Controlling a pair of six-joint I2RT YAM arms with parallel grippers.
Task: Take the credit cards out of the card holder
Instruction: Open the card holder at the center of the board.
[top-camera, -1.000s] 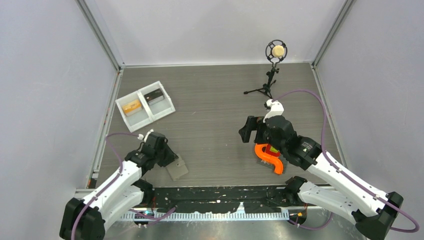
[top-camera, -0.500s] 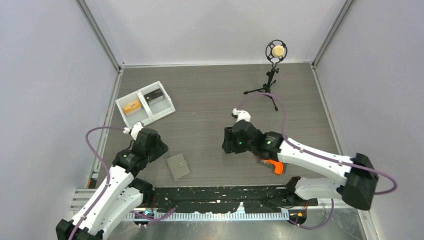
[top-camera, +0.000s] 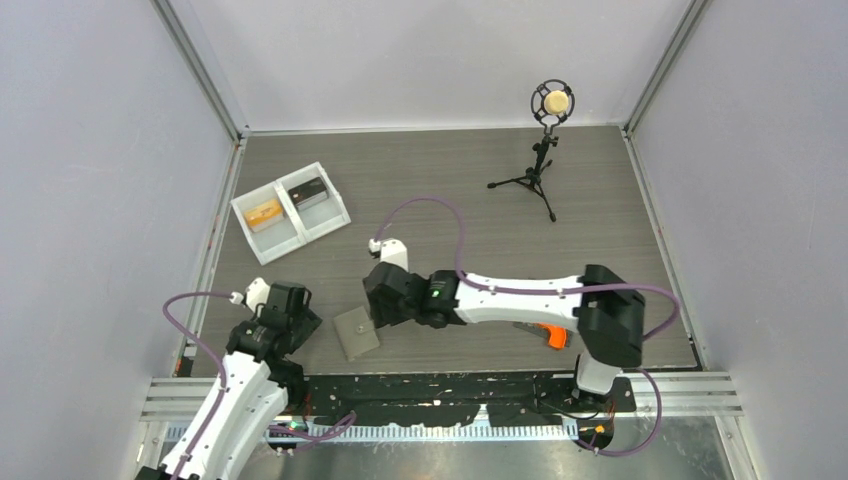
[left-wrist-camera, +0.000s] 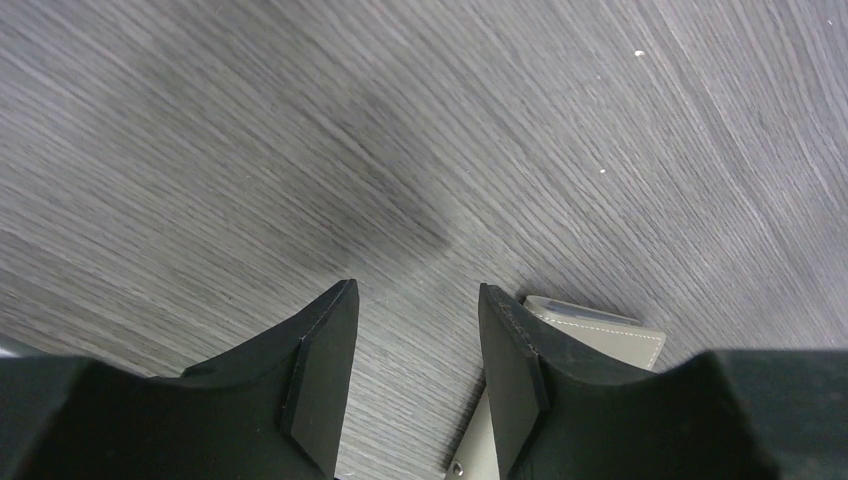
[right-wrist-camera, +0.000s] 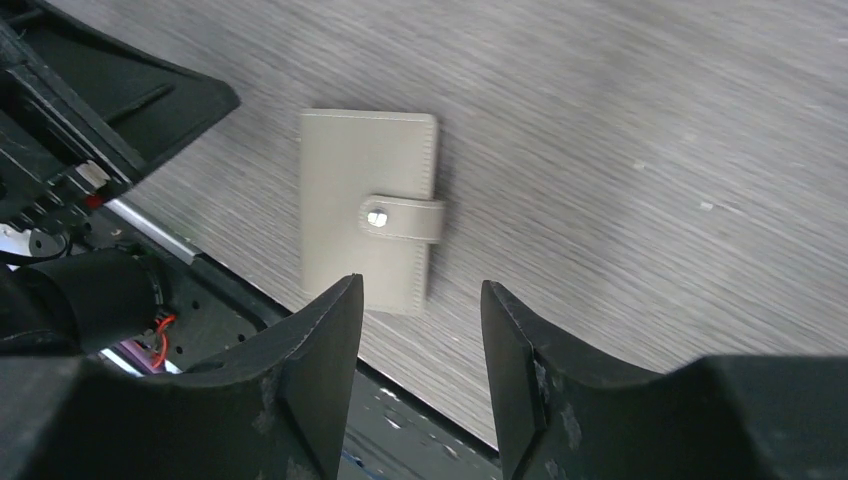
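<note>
Poised with right tool (right-wrist-camera: 420, 290) part-open and empty, aimed at the flat grey snap-strap card holder (right-wrist-camera: 370, 222), shut on the dark wood-grain worktop (top-camera: 450, 200), likely lining up a grasp. Parked alongside with left tool (left-wrist-camera: 417, 292), equally part-open, empty. Unloading not yet begun: orange box (top-camera: 265, 212), dark box (top-camera: 308, 190) in separate compartments of white plastic tray (top-camera: 283, 240).

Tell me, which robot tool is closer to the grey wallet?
Left, I think. The left tool sits low right beside the wallet, which peeks out from behind it. The right tool hangs higher, open, with the wallet ahead of it, untouched.
</note>
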